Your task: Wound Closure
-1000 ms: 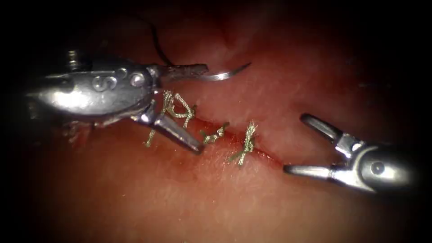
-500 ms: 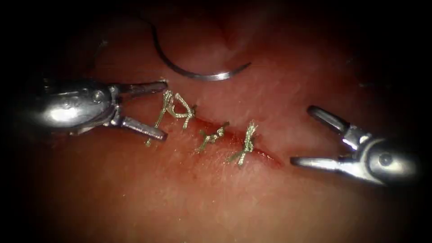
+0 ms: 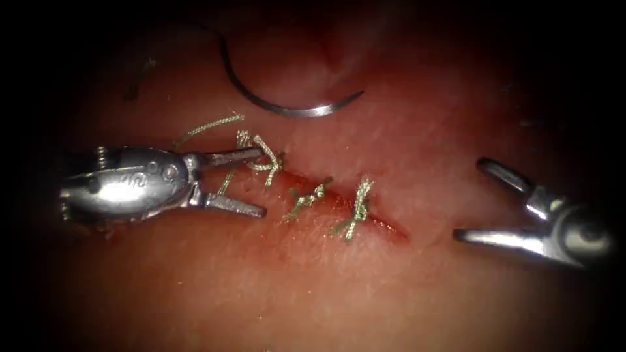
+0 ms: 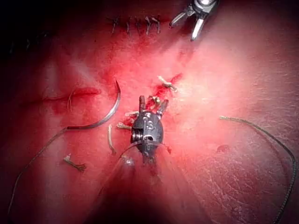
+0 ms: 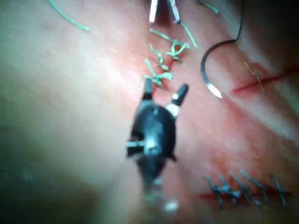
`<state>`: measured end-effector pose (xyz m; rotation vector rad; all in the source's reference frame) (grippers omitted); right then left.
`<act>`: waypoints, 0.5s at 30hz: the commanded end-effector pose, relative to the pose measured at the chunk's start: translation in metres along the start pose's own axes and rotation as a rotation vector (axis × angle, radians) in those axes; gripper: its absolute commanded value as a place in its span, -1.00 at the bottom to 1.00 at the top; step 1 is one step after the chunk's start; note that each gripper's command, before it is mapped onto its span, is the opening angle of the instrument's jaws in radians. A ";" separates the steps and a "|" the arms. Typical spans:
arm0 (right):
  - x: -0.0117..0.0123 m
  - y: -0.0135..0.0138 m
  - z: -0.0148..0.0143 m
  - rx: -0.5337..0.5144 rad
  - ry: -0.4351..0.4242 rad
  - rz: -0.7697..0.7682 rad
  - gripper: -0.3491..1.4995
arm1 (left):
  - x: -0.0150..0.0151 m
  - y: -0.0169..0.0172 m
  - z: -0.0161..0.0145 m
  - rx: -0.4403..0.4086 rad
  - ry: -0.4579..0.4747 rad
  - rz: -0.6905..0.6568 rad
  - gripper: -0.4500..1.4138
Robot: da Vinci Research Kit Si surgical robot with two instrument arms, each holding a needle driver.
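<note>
The curved needle (image 3: 287,109) lies loose on the tissue (image 3: 313,287) above the cut (image 3: 385,225), free of both tools, with its point to the right. Dark thread trails from its upper left end. My left tool (image 3: 262,182) stands open at the leftmost of three green knots (image 3: 264,160), its upper jaw touching the knot's loops, and holds nothing. Right of the cut, my right tool (image 3: 471,199) is open and holds nothing. The left wrist view has the left tool (image 4: 153,101) beside the needle (image 4: 105,119). The right wrist view has the right tool (image 5: 166,87) near the needle (image 5: 208,70).
Two more knots (image 3: 306,195) (image 3: 357,207) cross the cut. A cut end of green thread (image 3: 208,125) lies above the left tool. Red fluid wets the cut. An older row of dark stitches (image 4: 135,23) and a long loose thread (image 4: 275,144) lie further off.
The left tool drew back left from the needle, then came down to the leftmost knot with its jaws narrower. The right tool slid right. The needle stayed put.
</note>
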<state>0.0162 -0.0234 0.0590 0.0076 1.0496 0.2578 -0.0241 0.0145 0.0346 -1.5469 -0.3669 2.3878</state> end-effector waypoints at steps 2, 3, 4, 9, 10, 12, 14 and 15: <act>-0.0002 -0.0001 0.0009 -0.006 0.007 0.002 0.69 | -0.0002 0.0000 0.0007 -0.006 0.002 -0.008 0.14; -0.0001 -0.0001 0.0009 -0.006 0.007 0.002 0.69 | -0.0002 0.0000 0.0006 -0.009 0.003 -0.008 0.14; -0.0001 -0.0001 0.0009 -0.007 0.009 0.002 0.69 | -0.0001 0.0001 0.0006 -0.009 0.003 -0.008 0.14; -0.0003 0.0002 0.0010 -0.021 0.022 0.004 0.69 | -0.0002 0.0001 0.0004 -0.011 0.004 -0.008 0.16; -0.0003 0.0002 0.0010 -0.021 0.022 0.004 0.69 | -0.0002 0.0000 0.0004 -0.012 0.004 -0.008 0.14; -0.0004 0.0002 0.0011 -0.024 0.026 0.004 0.69 | -0.0002 0.0000 0.0003 -0.014 0.004 -0.013 0.14; -0.0003 0.0001 0.0011 -0.026 0.029 0.004 0.69 | -0.0002 0.0000 0.0002 -0.014 0.004 -0.014 0.12; -0.0002 0.0001 0.0012 -0.027 0.029 0.005 0.69 | -0.0002 0.0000 0.0001 -0.018 0.005 -0.013 0.12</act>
